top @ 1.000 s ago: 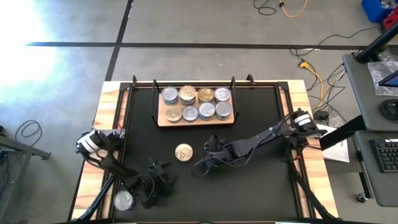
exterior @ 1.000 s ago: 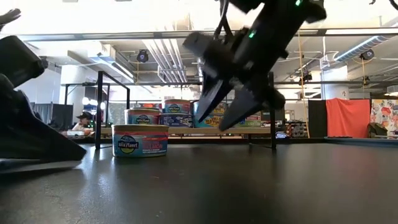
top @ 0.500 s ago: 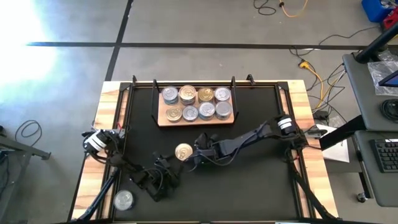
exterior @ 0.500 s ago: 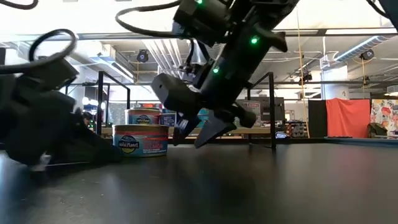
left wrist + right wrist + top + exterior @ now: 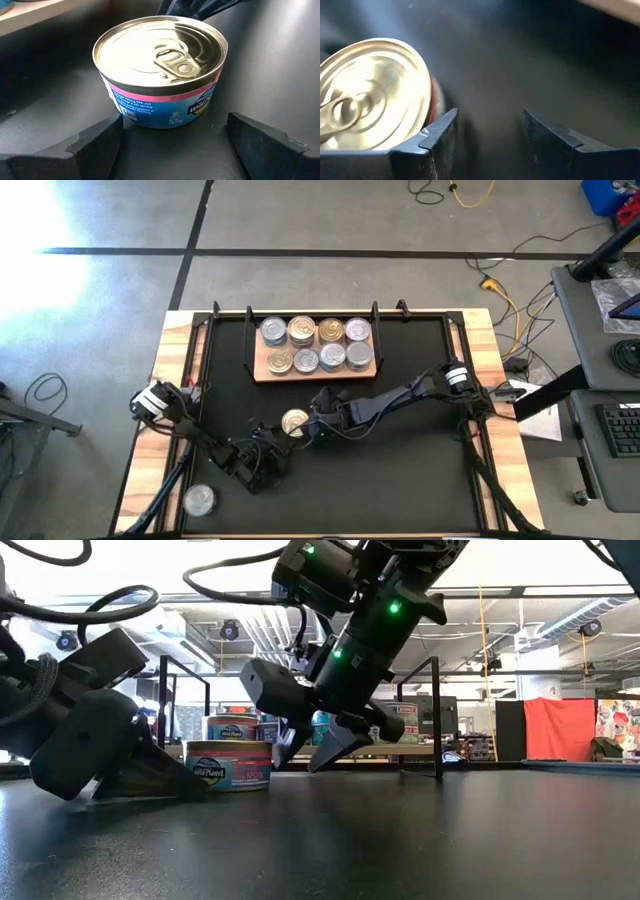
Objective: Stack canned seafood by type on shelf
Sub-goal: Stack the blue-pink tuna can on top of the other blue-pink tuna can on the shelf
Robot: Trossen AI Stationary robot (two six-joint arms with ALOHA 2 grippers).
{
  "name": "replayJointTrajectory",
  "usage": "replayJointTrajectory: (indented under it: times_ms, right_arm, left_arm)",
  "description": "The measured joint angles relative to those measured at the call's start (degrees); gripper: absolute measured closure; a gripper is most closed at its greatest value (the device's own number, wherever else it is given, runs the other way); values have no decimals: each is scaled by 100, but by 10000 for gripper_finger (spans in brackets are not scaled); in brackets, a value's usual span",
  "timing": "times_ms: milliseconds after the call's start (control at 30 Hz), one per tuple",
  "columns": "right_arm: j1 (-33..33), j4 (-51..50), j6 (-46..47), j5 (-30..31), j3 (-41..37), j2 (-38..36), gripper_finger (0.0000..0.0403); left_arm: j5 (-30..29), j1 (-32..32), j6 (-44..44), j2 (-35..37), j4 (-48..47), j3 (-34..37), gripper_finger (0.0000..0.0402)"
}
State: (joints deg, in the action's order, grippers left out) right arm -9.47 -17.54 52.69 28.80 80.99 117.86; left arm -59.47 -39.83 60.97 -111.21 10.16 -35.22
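Closing in on the gold-lidded Wild Planet tin (image 5: 294, 422) from two sides, after standing well off it a second ago. Bringing the right hand (image 5: 489, 122) down low, just beside the tin on its right. Pushing the left hand (image 5: 171, 127) up along the counter (image 5: 420, 480) to the tin's front-left.

Keeping the right hand's fingers spread, with bare counter in the gap and the tin lying outside one finger (image 5: 438, 131) rather than between the two. Keeping the left hand spread wide too, facing the tin and gripping nothing. Leaving the tin upright on the counter, with the wooden shelf (image 5: 262, 376) and its eight visible lids just behind it. Leaving a silver-lidded tin (image 5: 199, 500) well apart to the front-left of it.

Judging the risks:
- Risking a knock between the two hands, both crowding one small tin.
- Risking an empty pinch if the right hand shuts as placed, or a shove from that near finger sending the tin skidding towards the left hand.
- Risking a weak grip on a low, smooth rim, and so a drop on the way up.
- Risking a toppled stack behind the tin if it is carried in too low, or a gold lid landing on a silver pile.
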Motion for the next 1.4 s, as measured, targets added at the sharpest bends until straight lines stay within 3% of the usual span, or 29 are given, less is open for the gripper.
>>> replayJointTrajectory:
  times_ms: [200, 500, 633, 767, 1033, 1300, 1400]
  right_arm:
    - [2, 126, -80, -734, 0, 11, 186]
    - [-1, 201, -90, -472, 13, 31, 186]
    - [5, 166, -97, -629, 28, 31, 188]
    - [-30, 68, 84, -786, 11, 31, 187]
    - [-111, 135, -22, -775, 11, 31, 186]
    - [-136, 176, -362, -739, 2, 35, 186]
    - [-136, 119, -461, -826, 13, 35, 187]
  left_arm:
    - [237, 138, -100, 166, -81, 7, 58]
    - [198, 326, -443, 165, 412, 23, 58]
    - [152, 368, -568, 163, 458, -33, 58]
    - [548, 584, -621, 166, 445, -34, 53]
    - [393, 662, -718, 131, 593, -42, 30]
    - [31, 695, -2654, 96, 1640, -32, 22]
    - [83, 723, -2891, 89, 1788, -88, 22]
